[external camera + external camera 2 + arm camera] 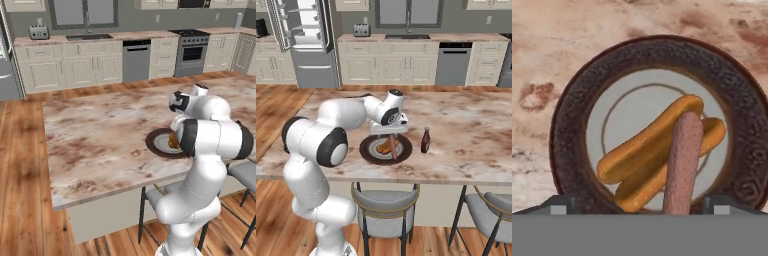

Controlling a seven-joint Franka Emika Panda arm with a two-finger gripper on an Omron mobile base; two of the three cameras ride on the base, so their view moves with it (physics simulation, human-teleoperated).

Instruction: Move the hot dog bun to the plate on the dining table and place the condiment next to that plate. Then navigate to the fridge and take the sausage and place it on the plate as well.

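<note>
Room: kitchen, wood plank floor; cream cabinets along the back wall with sink, toaster (pixel 361 30), dishwasher (pixel 136 60) and oven (pixel 192 52).

Fridge (pixel 308 42): dark grey, back left in the right base view, upper door open on pale shelves.

Table (pixel 95 140): beige marble top veined reddish brown; two grey stools (pixel 385 202) at its near edge.

Plate (pixel 368 150): dark brown rim, pale grey centre, near the table's front edge.

Gripper (pixel 389 131): directly above the plate, jaws spread wide, fingertips (pixel 559 205) apart either side of the sausage, not clamping it.

Condiment (pixel 425 140): upright, just beside the plate, apart from it.

Bun (pixel 647 150): lying on the plate's centre.

Sausage (pixel 683 162): lying nearly flat across the bun.
</note>
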